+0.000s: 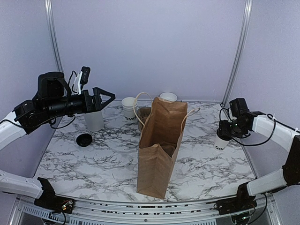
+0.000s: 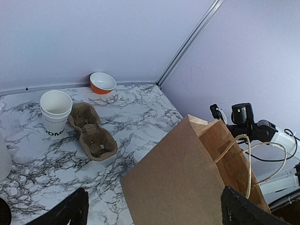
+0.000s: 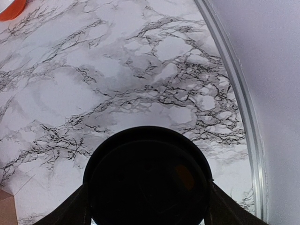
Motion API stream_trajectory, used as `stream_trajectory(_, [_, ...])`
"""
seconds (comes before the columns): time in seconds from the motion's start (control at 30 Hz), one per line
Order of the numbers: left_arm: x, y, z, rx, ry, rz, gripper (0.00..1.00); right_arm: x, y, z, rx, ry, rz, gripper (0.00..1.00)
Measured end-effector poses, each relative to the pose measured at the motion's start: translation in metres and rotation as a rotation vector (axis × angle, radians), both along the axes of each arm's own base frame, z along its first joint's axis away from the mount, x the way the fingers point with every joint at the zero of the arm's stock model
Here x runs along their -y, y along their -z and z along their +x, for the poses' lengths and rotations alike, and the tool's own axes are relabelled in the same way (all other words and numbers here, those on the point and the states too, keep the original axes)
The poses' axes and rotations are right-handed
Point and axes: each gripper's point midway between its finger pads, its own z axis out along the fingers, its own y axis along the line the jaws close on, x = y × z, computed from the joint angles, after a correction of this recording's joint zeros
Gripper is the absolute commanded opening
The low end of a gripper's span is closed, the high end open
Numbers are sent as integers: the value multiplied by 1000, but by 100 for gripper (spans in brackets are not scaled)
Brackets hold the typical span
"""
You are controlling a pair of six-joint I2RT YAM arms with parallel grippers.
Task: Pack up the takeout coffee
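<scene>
The takeout coffee (image 1: 221, 140), a white cup with dark lettering and a black lid (image 3: 147, 180), is at the table's right side, to the right of the brown paper bag (image 1: 159, 150). My right gripper (image 1: 225, 131) is shut on it from above, with a finger on each side of the lid; in the right wrist view (image 3: 147, 206) the lid fills the space between the fingers. I cannot tell whether the cup rests on the table. My left gripper (image 1: 107, 97) is open and empty, raised at the left and pointing at the bag (image 2: 187, 178).
A lidless white cup (image 1: 129, 108) and a cardboard cup carrier (image 2: 91, 131) stand behind the bag. An orange bowl (image 2: 102, 82) sits at the back wall. A taller white holder (image 1: 93, 119) and a loose black lid (image 1: 84, 139) are at the left.
</scene>
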Motion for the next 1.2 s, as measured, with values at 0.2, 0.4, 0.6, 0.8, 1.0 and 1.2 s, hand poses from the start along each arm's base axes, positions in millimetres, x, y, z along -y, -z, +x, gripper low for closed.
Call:
stream_trajectory(0.2, [0, 0, 0, -1, 0, 0, 99, 0, 0, 3, 5, -1, 1, 77])
stream_trajectory(0.4, [1, 2, 1, -8, -1, 0, 99, -1, 0, 6, 14, -2, 1, 81])
stream_trajectory(0.6, [3, 5, 2, -23, -2, -2, 99, -1, 0, 6, 16, -4, 2, 83])
stream_trajectory(0.8, [3, 5, 2, -30, 1, -6, 99, -1, 0, 8, 17, -2, 0, 79])
stream_trajectory(1.0, [4, 5, 1, -38, 1, -14, 99, 1, 1, 9, 11, 2, -13, 64])
stream_trajectory(1.2, [5, 6, 1, -48, 6, -21, 99, 1, 0, 10, 2, -3, -20, 59])
